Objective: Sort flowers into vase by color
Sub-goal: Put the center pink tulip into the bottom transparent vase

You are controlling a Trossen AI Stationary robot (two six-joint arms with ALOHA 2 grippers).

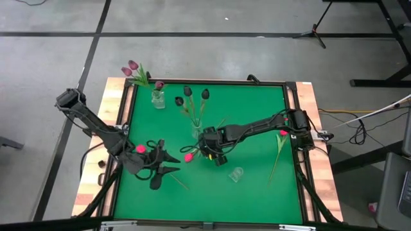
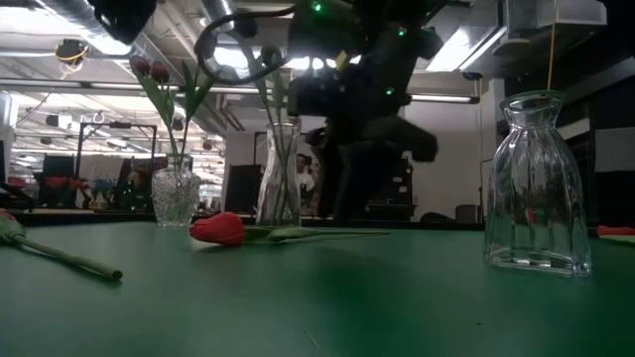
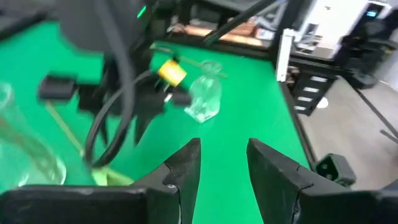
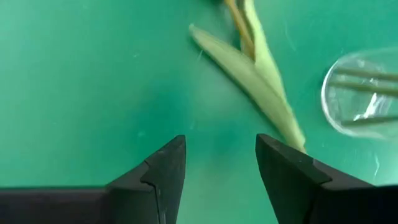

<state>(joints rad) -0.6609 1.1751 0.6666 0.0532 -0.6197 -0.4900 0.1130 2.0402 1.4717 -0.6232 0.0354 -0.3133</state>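
Right hand over a pink tulip on the table

Right hand [image 4: 221, 171] hangs open just above the tulip's [image 1: 189, 156] leaf [image 4: 249, 74]; dark-tulip vase [image 1: 195, 131] just beyond. Left hand [image 1: 168, 163], open, sits beside that tulip; purple-tulip vase [image 1: 158, 99] farther.

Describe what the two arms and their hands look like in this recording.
Both arms are dark, jointed and slim, with black cables looped alongside. The left hand and right hand each have two black, wedge-shaped fingers. A green indicator light glows on the right arm.
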